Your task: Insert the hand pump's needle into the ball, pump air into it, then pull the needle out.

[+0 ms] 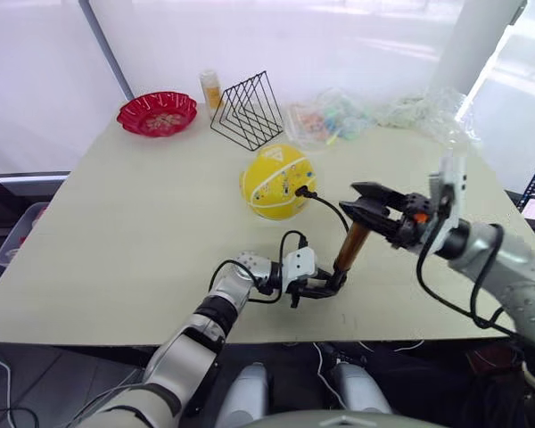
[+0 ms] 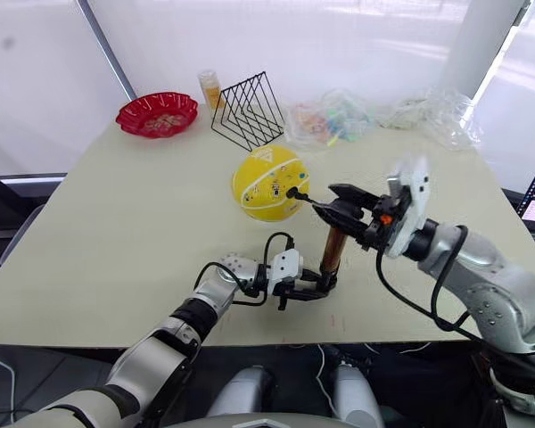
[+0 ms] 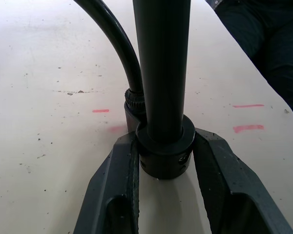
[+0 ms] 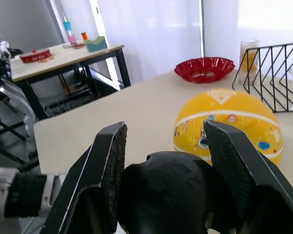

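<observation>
Clamping the black base cap of the slim gold metallic hand pump (image 1: 350,243) at lower centre of the head views: left gripper (image 1: 325,285), 2 black fingers (image 3: 118,195) pressing either side, pump standing nearly upright on the pale tabletop (image 1: 125,232). Gripping the pump's black handle just above, right of centre: right gripper (image 1: 367,203), jaws closed around it. Running up-left from the base, thin black hose (image 1: 325,203) reaching the yellow rubber ball (image 1: 277,181) at centre; needle apparently seated already, ball looking round. Judging insertion done, pumping under way or nearly finished, pulling out remaining. Showing no readable writing; stickers too small.
</observation>
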Controlling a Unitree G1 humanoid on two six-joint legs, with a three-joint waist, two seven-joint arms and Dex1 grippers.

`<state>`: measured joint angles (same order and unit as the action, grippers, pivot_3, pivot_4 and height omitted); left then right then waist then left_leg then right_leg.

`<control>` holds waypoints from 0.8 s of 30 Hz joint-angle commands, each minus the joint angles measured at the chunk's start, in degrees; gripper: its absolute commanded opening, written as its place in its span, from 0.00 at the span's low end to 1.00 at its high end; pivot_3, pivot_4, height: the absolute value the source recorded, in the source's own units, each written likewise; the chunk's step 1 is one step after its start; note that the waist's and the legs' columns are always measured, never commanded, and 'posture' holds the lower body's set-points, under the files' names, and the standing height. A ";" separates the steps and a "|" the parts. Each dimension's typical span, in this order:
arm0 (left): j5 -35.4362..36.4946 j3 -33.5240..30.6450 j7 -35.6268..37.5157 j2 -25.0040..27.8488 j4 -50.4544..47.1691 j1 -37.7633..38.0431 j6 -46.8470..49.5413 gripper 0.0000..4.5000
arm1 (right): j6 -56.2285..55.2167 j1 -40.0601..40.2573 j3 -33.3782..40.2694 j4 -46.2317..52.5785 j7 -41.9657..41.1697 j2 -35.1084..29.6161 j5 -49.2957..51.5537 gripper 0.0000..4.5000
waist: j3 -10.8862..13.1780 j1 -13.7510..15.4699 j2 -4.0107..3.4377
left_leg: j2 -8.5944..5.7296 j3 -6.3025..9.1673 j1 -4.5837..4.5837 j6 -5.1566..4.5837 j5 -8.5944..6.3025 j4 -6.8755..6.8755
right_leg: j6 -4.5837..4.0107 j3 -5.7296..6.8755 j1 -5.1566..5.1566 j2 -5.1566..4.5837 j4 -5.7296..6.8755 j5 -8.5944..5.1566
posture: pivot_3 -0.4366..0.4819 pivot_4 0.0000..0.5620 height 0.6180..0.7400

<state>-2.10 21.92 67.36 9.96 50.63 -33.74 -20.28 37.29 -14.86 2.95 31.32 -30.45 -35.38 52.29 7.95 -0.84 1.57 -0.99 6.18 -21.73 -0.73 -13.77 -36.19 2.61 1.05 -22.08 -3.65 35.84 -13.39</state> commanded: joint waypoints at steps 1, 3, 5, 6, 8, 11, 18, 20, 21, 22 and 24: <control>-6.26 4.18 1.40 3.84 6.80 4.89 4.90 0.25 | -3.09 4.40 -5.71 -3.02 -1.44 1.55 -8.41 0.45 | -0.15 0.05 0.15 | 0.07 0.04 0.00 0.01 0.00 0.01 | -0.01 0.03 0.00 0.05 0.00 0.00 | 0.48 0.27 0.97; -6.26 4.17 1.41 3.84 6.78 4.90 4.91 0.25 | -3.81 4.65 -5.82 -3.23 -2.04 2.04 -9.47 0.45 | -0.20 0.00 0.04 | 0.09 0.01 0.00 0.01 -0.01 0.01 | 0.00 0.03 0.00 0.08 0.00 0.00 | 0.48 0.27 0.97; -6.26 4.17 1.41 3.84 6.77 4.91 4.92 0.25 | -4.24 4.80 -5.84 -3.40 -2.56 2.45 -10.30 0.45 | -0.21 0.01 0.04 | 0.09 -0.02 0.00 0.01 0.00 0.01 | -0.01 0.00 0.00 0.08 0.00 0.00 | 0.48 0.27 0.97; -6.26 4.17 1.41 3.84 6.77 4.91 4.92 0.25 | -4.31 4.83 -5.81 -3.45 -2.77 2.64 -10.61 0.45 | -0.20 0.02 0.04 | 0.09 -0.01 0.00 0.01 0.00 0.01 | -0.01 0.01 -0.01 0.08 0.00 0.00 | 0.48 0.27 0.97; -6.14 4.06 1.32 3.71 6.78 4.84 4.74 0.25 | -7.81 6.16 -5.30 -5.67 -3.16 5.83 -11.60 0.45 | -0.20 0.03 0.04 | 0.09 0.00 0.00 0.01 -0.01 0.02 | -0.02 0.01 -0.01 0.08 0.00 -0.01 | 0.48 0.27 0.97; -5.92 3.79 1.10 3.42 7.04 4.60 3.85 0.25 | -13.60 6.05 -4.27 -6.43 -6.49 7.04 -14.40 0.45 | -0.14 0.01 -0.06 | 0.10 0.04 -0.01 0.01 -0.01 0.04 | 0.00 0.04 -0.01 0.09 0.00 0.00 | 0.48 0.27 0.97; -6.40 3.72 -0.58 2.86 9.36 3.78 -0.49 0.25 | -12.62 -1.23 1.02 -0.99 -8.92 2.25 -12.64 0.45 | 0.36 -0.02 -0.50 | 0.06 -0.10 -0.02 0.01 0.00 0.02 | 0.05 -0.05 -0.05 0.08 0.00 0.03 | 0.48 0.27 0.97; -6.52 3.68 -1.19 2.65 10.19 3.49 -1.87 0.25 | -11.45 -3.04 2.33 0.47 -8.59 0.75 -10.86 0.45 | 0.62 0.11 -0.69 | 0.02 -0.16 -0.09 0.01 0.01 -0.02 | 0.08 -0.10 -0.12 0.04 0.01 0.06 | 0.48 0.27 0.97; -6.52 3.69 -1.23 2.62 10.48 3.40 -2.13 0.25 | -11.18 -3.13 2.36 0.55 -8.43 0.52 -10.53 0.45 | 0.63 0.16 -0.64 | -0.01 -0.13 -0.09 0.01 0.01 -0.02 | 0.19 -0.08 -0.12 0.04 0.01 0.12 | 0.48 0.27 0.97; -6.58 3.62 -1.65 2.37 11.24 2.88 -2.90 0.25 | -9.29 -5.26 4.53 1.70 -7.71 -1.20 -7.82 0.45 | 0.70 0.21 -0.59 | -0.01 -0.08 -0.10 0.01 0.01 -0.02 | 0.24 -0.04 -0.11 0.05 0.01 0.15 | 0.48 0.27 0.97; -6.73 3.56 -2.35 2.01 12.52 2.01 -3.98 0.25 | -6.25 -8.72 7.77 3.25 -6.43 -3.80 -3.73 0.45 | 0.75 0.20 -0.62 | -0.05 -0.04 -0.14 0.01 0.01 -0.03 | 0.25 0.00 -0.12 0.02 0.01 0.16 | 0.48 0.27 0.97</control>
<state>-2.02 22.00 65.98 9.48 54.10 -34.91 -26.63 31.46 -19.15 2.36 31.02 -39.90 -37.07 46.64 8.70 -0.64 0.95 -1.05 6.09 -21.88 -0.72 -13.76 -36.24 2.86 1.02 -22.20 -3.65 35.84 -13.23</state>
